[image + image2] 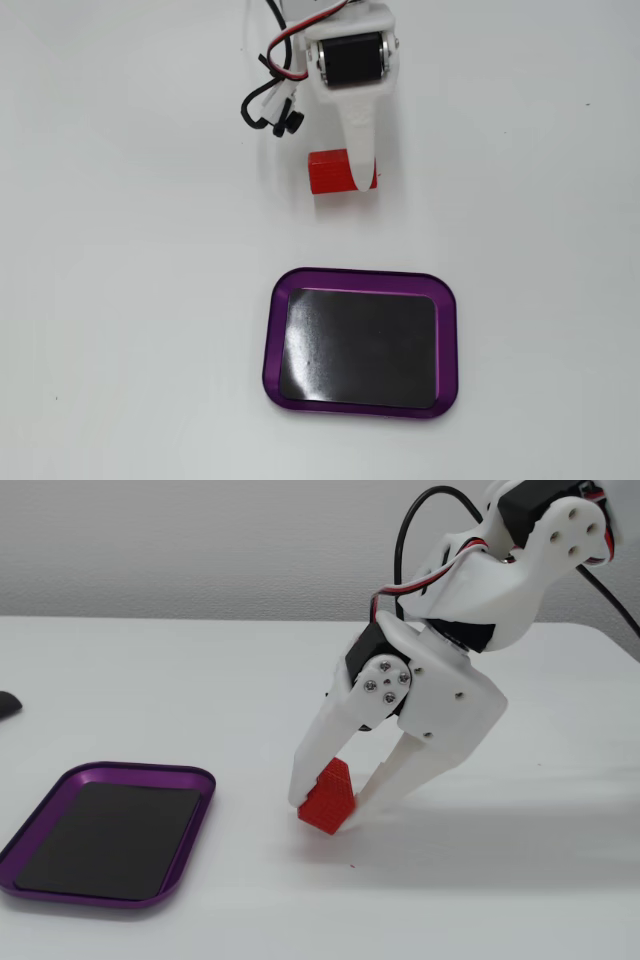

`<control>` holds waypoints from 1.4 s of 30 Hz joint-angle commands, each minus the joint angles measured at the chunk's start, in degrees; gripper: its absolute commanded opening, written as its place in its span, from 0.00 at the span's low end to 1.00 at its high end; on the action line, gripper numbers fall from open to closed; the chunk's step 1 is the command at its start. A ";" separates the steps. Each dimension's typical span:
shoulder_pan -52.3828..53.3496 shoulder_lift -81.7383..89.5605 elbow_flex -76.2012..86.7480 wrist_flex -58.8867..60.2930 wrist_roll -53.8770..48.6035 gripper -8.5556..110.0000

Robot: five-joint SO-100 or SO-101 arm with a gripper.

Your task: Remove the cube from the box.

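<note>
The red cube [328,173] [328,798] is outside the box, tilted on one corner, with its lowest corner at or just above the white table. My white gripper [345,182] [330,806] is shut on the cube, one finger on each side of it. The box [272,340] [140,771] is a shallow tray with a purple rim and a shiny black bottom, and nothing lies in it. In a fixed view from above, the box sits below the cube with a gap of bare table between them. In a fixed view from the side, the box lies to the cube's left.
Black and red cables [265,90] hang beside the arm's wrist. A small dark object [6,704] lies at the left edge of the table. The table's far edge meets a grey wall.
</note>
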 commanded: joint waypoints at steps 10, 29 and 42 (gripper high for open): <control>-3.43 3.08 3.08 -0.62 0.44 0.08; -2.90 7.82 -4.22 7.47 -0.09 0.23; 7.56 48.25 -11.78 15.73 0.70 0.23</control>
